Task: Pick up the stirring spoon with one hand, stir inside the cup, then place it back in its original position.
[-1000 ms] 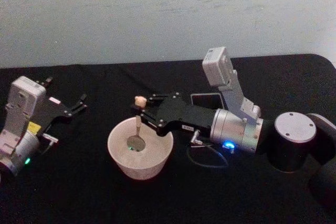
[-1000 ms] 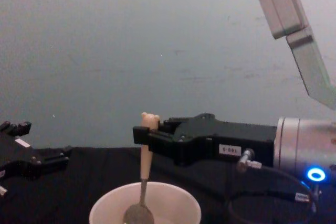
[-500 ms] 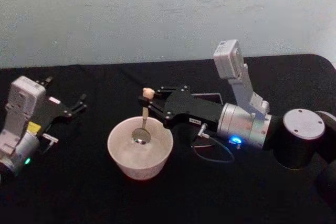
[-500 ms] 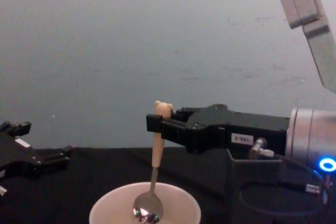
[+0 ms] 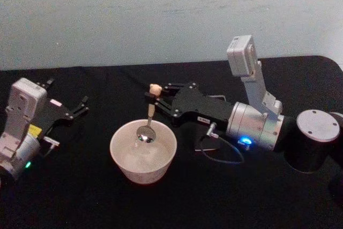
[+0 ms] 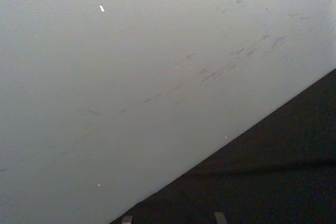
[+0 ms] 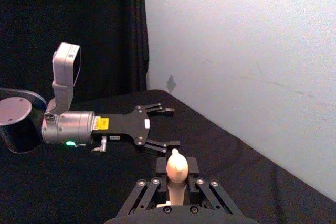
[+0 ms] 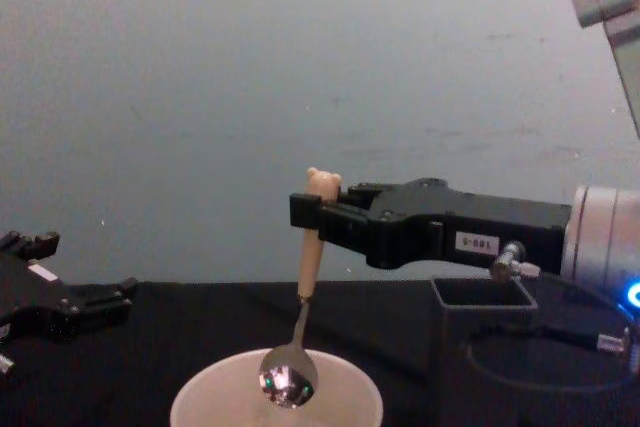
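My right gripper is shut on the pale handle of the stirring spoon, just under its bear head. The spoon hangs nearly upright, its steel bowl level with the rim of the cream cup, over the far side of the cup. In the right wrist view the bear head sticks up between the fingers. The dark grey square holder stands to the right of the cup, under the right gripper's body. My left gripper rests open at the table's left.
A black cloth covers the table, and a pale wall stands close behind it. A thin cable loop hangs from the right wrist. The left gripper is far off in the right wrist view.
The right gripper has risen and moved right and back with the spoon. The spoon's bowl came up from deep inside the cup to rim height. The left arm has not moved.
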Robot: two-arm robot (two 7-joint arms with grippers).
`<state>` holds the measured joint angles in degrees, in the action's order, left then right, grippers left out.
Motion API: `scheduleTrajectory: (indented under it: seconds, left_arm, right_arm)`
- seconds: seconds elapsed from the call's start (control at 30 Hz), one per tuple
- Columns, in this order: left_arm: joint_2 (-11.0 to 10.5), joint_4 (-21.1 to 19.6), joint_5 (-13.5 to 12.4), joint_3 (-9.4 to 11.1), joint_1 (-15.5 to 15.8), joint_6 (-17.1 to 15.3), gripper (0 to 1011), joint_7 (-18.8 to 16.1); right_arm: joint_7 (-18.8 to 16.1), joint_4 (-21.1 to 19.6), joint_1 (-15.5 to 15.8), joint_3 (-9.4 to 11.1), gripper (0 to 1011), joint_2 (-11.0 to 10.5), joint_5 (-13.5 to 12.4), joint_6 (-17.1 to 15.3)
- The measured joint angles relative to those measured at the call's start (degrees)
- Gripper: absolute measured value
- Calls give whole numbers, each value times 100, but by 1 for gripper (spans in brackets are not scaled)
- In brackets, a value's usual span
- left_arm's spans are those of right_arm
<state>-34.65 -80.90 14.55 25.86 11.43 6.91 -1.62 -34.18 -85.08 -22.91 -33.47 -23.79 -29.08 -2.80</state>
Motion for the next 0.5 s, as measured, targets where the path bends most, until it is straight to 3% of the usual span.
scheduleTrajectory:
  seconds: [0.5]
  left_arm:
    - [0, 0, 0, 0, 0, 0, 1001, 0]
  right_arm:
    - [9, -331, 77, 117, 214, -112, -216, 5]
